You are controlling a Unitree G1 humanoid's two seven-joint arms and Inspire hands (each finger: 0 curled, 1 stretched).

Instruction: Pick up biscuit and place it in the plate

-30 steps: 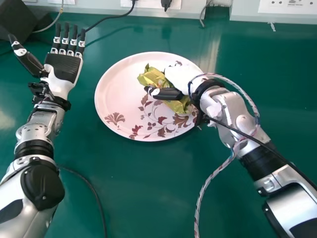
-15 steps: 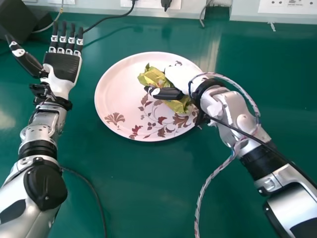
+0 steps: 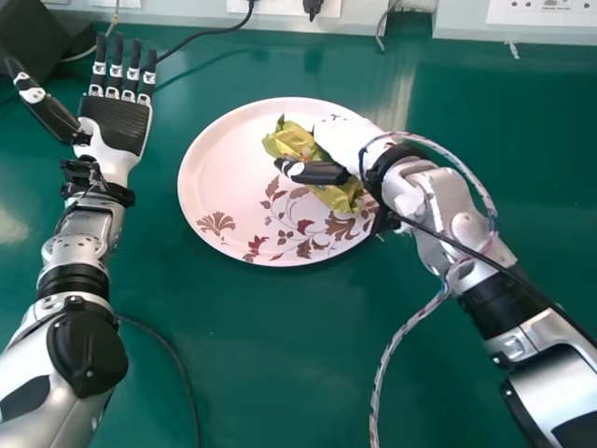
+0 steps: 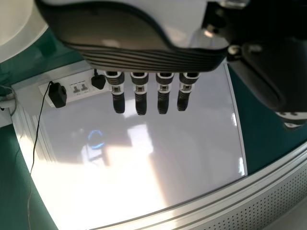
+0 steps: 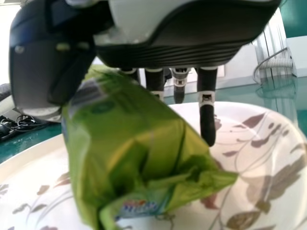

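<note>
In the head view, my right hand (image 3: 347, 142) is above the right part of the plate (image 3: 216, 168), its thumb across the green-gold biscuit packet (image 3: 293, 142). The right wrist view has the packet (image 5: 129, 143) between the thumb and fingers of my right hand (image 5: 207, 108), which is partly open, over the flower-patterned plate (image 5: 283, 139). Whether the packet touches the plate is hard to tell. At the left of the head view, my left hand (image 3: 117, 126) is idle and open, palm up, with straight fingers.
Dark cables (image 3: 173, 359) run over the green table (image 3: 252, 345). A black box (image 3: 37, 37) stands at the back left. Sockets (image 3: 550, 11) line the back edge. A braided cable (image 3: 396, 345) hangs from my right arm.
My right hand and the packet have shifted slightly to the right and away from me. My left hand has drifted a little farther forward, with its fingers still straight.
</note>
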